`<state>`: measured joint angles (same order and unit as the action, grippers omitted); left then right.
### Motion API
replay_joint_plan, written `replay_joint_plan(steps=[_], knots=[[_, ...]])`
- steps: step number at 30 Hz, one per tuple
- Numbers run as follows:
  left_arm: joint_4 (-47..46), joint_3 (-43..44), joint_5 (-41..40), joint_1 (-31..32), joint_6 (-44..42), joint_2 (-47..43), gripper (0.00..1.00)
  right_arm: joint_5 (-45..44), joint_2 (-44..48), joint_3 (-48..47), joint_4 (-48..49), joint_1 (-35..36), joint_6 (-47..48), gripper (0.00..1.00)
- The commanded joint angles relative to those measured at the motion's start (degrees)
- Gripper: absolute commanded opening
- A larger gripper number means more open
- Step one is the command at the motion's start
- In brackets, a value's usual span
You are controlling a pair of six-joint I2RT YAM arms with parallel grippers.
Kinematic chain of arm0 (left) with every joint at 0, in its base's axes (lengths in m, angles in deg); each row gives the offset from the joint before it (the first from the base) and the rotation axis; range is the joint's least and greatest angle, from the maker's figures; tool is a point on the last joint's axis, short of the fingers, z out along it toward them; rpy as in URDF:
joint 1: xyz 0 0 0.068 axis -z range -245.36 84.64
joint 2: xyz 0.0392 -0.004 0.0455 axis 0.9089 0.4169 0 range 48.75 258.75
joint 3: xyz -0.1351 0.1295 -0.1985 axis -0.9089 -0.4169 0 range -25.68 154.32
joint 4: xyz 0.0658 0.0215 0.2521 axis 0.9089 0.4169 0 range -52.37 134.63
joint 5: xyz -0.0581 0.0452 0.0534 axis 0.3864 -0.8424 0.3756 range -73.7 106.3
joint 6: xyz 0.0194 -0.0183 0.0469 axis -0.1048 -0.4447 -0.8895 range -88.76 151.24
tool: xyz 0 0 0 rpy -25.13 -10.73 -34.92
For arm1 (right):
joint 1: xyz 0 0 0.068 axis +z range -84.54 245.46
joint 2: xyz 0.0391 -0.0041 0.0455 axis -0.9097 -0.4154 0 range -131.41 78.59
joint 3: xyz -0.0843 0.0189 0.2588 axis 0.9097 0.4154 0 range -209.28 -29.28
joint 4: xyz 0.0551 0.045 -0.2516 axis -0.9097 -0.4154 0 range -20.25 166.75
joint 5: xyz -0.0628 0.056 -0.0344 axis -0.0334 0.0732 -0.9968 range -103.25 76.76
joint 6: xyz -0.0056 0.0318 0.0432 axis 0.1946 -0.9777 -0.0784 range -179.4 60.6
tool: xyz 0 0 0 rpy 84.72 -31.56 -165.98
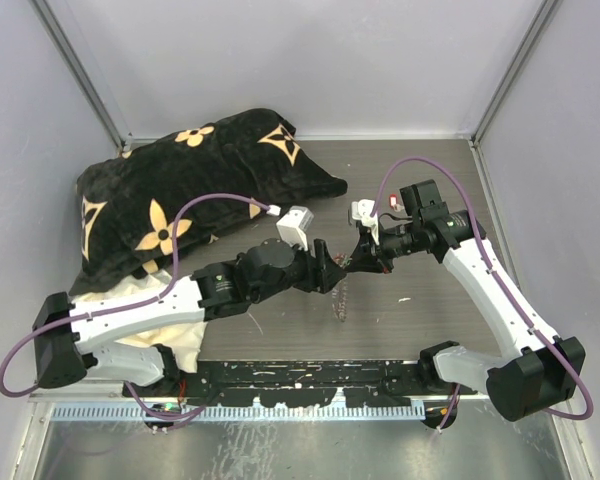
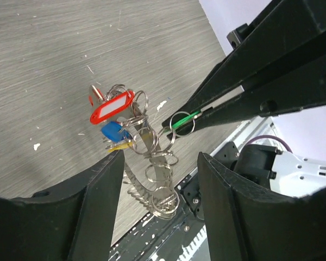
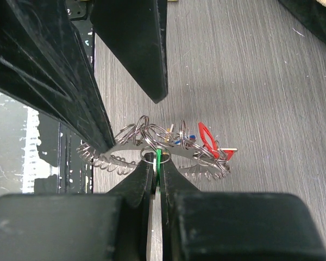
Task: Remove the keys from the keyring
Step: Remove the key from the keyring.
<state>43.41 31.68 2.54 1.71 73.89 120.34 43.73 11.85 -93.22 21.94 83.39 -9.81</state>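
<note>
The keyring [image 2: 158, 187] is a silvery toothed coil carrying several small split rings. It hangs above the table, seen in the top view as the keyring [image 1: 342, 300]. My right gripper [image 3: 157, 163] is shut on a green key [image 3: 158, 157] that is still linked to the keyring [image 3: 125, 148]. A red tag [image 2: 113, 107], a blue key [image 2: 113, 130] and a yellow piece cluster at its far end. My left gripper [image 2: 161, 156] stands open with the coil's lower end between its fingers [image 2: 87, 212]; one finger [image 3: 70, 92] looks close to or touching the coil.
A black pillow with tan flowers [image 1: 200, 180] fills the back left, with cream cloth [image 1: 150, 300] under my left arm. A black rail [image 1: 310, 375] runs along the near edge. Grey walls close in both sides and the back.
</note>
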Motion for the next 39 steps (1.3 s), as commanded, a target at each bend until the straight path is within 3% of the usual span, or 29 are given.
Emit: replay_joint_plan(steps=[1, 14, 21, 29, 39], knots=[[2.2, 5.4, -5.0, 0.8, 0.3, 2.6, 0.57, 1.7, 1.4, -0.3, 2.5, -0.2, -0.7, 0.01], [6.9, 9.8, -7.7, 2.3, 0.2, 7.0, 0.50, 1.5, 1.4, -0.2, 2.8, -0.2, -0.9, 0.01], [8.0, 9.8, -8.4, 2.3, -0.9, 7.1, 0.37, 1.4, 1.5, -0.2, 2.8, -0.1, -1.0, 0.01], [5.5, 6.8, -8.0, 2.3, -6.3, 4.9, 0.10, 1.2, 1.6, -0.2, 2.7, -0.2, -0.9, 0.01], [-3.2, 0.1, -4.9, 2.1, -17.9, 1.6, 0.00, 2.3, 1.8, 0.5, 1.6, -0.1, 0.6, 0.01]])
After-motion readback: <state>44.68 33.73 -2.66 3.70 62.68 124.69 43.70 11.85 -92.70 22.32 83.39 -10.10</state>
